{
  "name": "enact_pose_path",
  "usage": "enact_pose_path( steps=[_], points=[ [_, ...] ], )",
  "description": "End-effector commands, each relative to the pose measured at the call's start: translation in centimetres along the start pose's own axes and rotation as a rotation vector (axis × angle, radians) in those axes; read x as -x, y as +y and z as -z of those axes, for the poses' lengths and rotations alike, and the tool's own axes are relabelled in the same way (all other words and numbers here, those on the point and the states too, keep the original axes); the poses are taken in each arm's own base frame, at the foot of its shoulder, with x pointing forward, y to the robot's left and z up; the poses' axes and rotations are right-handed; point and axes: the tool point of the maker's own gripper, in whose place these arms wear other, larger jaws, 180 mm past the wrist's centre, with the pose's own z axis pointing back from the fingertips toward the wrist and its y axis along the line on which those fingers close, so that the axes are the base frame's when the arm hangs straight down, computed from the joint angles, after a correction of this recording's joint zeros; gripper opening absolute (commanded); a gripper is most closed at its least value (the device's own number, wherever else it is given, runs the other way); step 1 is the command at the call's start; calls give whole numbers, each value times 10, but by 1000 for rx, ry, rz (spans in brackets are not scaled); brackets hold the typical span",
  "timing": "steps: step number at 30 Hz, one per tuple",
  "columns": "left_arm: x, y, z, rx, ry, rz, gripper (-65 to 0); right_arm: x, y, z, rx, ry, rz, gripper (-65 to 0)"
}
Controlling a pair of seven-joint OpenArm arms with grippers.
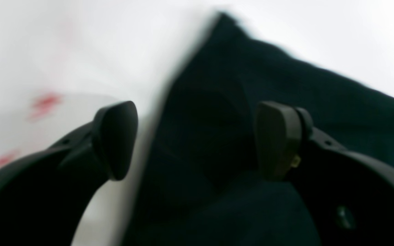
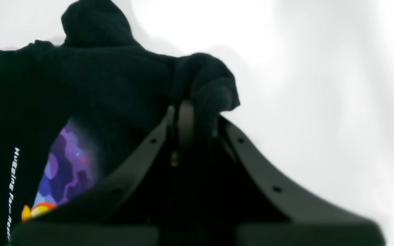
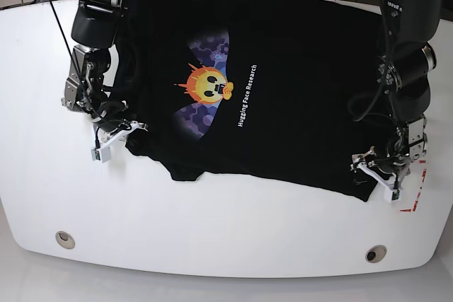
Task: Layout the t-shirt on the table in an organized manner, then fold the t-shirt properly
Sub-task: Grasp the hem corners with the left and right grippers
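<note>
Reads "Hugging Face Research" left of right end effector (image 2: 186, 112), clamped on t-shirt (image 3: 283, 90) (bunched); left end effector (image 1: 197, 140) agape, holding nothing.

A black short-sleeved cotton t-shirt (image 3: 283, 97) lies print-up across a large glossy white table (image 3: 212, 224), its flaming yellow emoji face visible, as two black robot arms flank it; the left gripper (image 3: 379, 172) sits beside red-and-white tape (image 3: 416, 192).
</note>
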Motion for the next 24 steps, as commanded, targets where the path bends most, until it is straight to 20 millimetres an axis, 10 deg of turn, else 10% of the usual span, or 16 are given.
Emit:
enact_pose_path(
  steps=[1,6,16,24],
  points=[
    [-16,-4,-1,12,-15,20,-161,-13,-2,-3,7,-15,-17,-636],
    [-15,-14,3,28,-12,25,-257,-13,-2,-3,8,-15,-17,-636],
    [-26,4,3,-90,-98,3,-650,-13,-3,-4,10,-15,-18,-637],
    [-28,8,2,-107,-107,-12,-650,-16,-2,-4,10,-22,-25,-640]
  ],
)
